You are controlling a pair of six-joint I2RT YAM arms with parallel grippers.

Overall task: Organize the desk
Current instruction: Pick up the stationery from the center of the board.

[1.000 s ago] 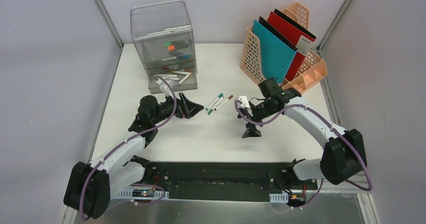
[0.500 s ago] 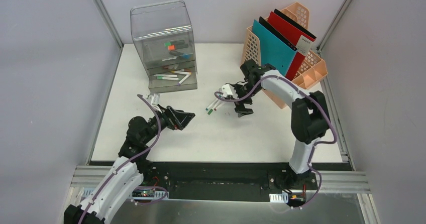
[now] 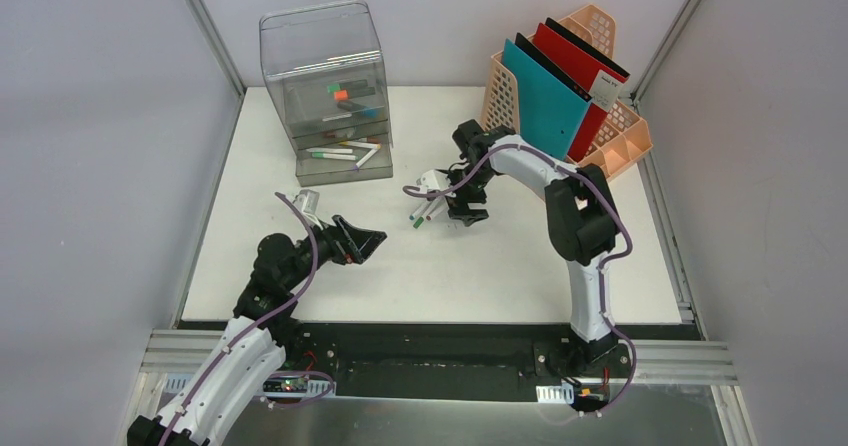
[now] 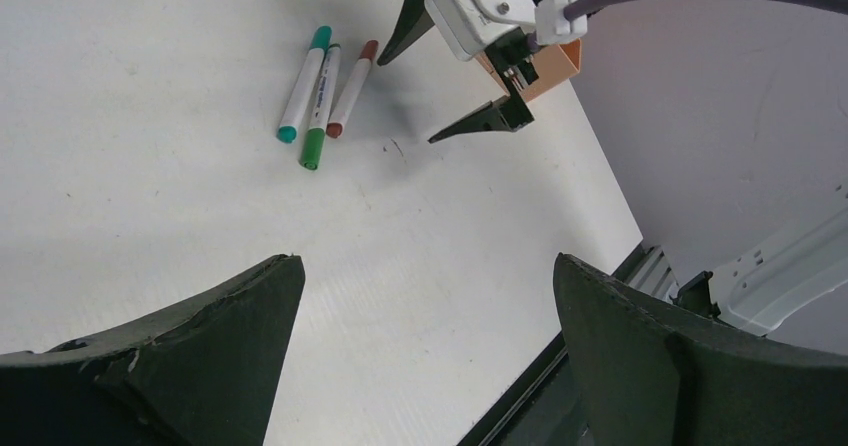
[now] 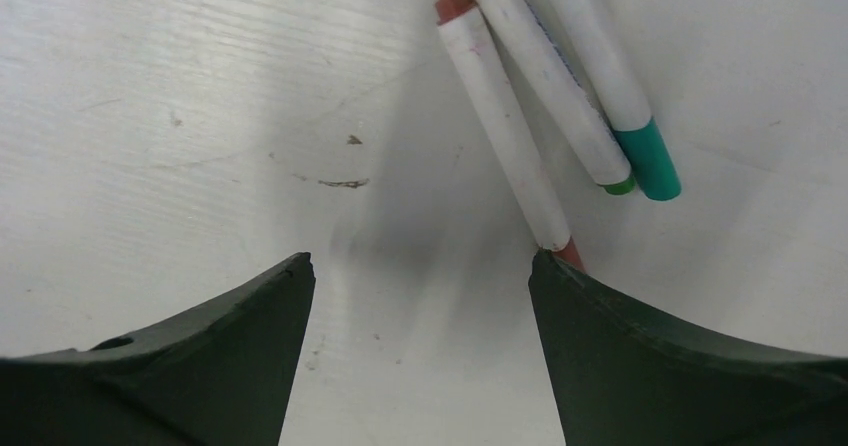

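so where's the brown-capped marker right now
The brown-capped marker lies midway across the desk in the top view, rightmost of three loose markers, under the right gripper, one end beside its fingers.

The left arm (image 3: pixel 235 354) is seen rising from the lower left of the top view and is bent toward the centre, where the left fingers (image 3: pixel 362 240) are held spread wide and empty, pointing toward the right of the frame. The right arm (image 3: pixel 575 216) is raised from the lower right, folded at the elbow and reached leftward across the upper middle. The right fingers (image 3: pixel 468 214) are turned downward and likewise parted, with nothing clasped between them in the wrist view.
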